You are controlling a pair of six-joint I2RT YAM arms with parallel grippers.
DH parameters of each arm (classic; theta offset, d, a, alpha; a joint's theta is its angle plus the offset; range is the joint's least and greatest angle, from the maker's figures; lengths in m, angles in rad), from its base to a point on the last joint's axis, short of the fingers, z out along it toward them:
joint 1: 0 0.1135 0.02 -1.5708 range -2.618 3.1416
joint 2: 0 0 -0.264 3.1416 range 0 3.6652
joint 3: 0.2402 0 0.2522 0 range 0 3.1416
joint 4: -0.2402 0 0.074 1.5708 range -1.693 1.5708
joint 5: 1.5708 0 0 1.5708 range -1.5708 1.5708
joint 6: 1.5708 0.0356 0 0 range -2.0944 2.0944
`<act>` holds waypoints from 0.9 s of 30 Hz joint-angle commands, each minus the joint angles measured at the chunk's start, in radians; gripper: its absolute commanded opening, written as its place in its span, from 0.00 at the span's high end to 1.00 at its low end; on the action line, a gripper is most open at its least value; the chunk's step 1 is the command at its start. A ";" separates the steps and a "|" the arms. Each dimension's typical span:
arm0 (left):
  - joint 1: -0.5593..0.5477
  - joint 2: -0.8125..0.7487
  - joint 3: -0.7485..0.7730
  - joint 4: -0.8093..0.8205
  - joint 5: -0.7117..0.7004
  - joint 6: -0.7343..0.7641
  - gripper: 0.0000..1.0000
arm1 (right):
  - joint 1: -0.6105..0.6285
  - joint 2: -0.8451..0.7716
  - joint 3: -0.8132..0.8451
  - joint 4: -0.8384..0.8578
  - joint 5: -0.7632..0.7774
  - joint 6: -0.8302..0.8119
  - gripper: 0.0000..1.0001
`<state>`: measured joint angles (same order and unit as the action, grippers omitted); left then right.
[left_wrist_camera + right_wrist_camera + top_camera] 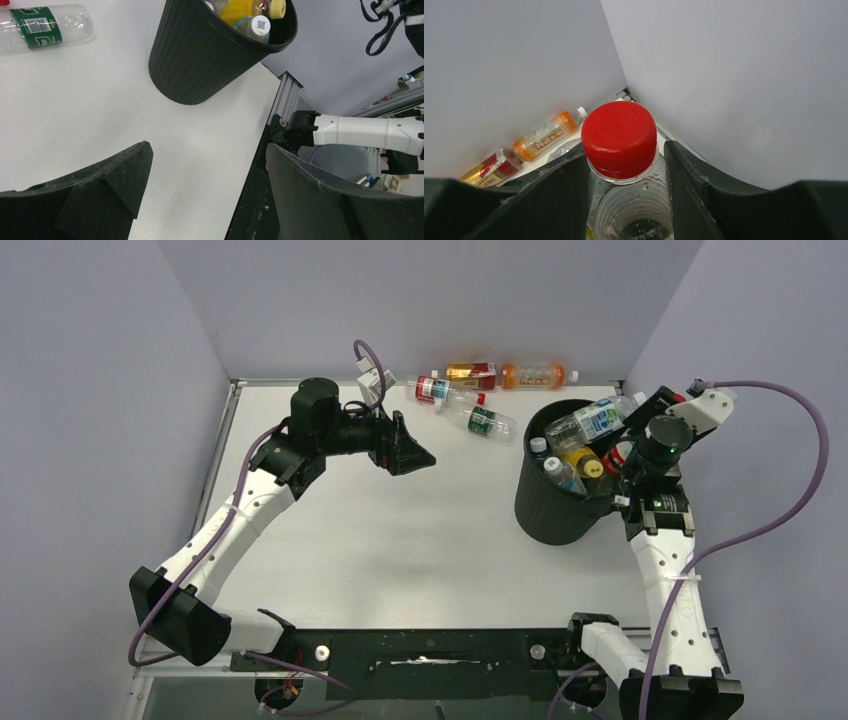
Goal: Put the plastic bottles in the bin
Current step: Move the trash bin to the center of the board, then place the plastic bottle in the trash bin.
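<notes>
Bin heaped to the rim, so a spill is the risk

Our right jaws grip a red-capped bottle at the far right rim of the bin. Dropped on that heap, it may roll off or dislodge the blue-labelled bottle lying on top. Left jaws gape empty over the table; other bottles lie at the far edge.

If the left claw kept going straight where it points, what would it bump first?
Probably the black bin; the left gripper aims toward it across the table. If tilted downward, the table comes first; depth is unclear.
</notes>
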<state>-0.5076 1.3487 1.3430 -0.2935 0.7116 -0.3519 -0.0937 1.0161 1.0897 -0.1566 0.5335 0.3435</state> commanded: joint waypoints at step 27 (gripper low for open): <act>-0.107 -0.045 0.032 -0.003 -0.115 -0.016 0.16 | 0.736 0.123 -0.011 -0.016 0.588 -0.308 0.49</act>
<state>-0.5930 1.3483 1.3430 -0.3038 0.6304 -0.3656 0.6250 1.1351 1.1118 -0.0513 1.0485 -0.0113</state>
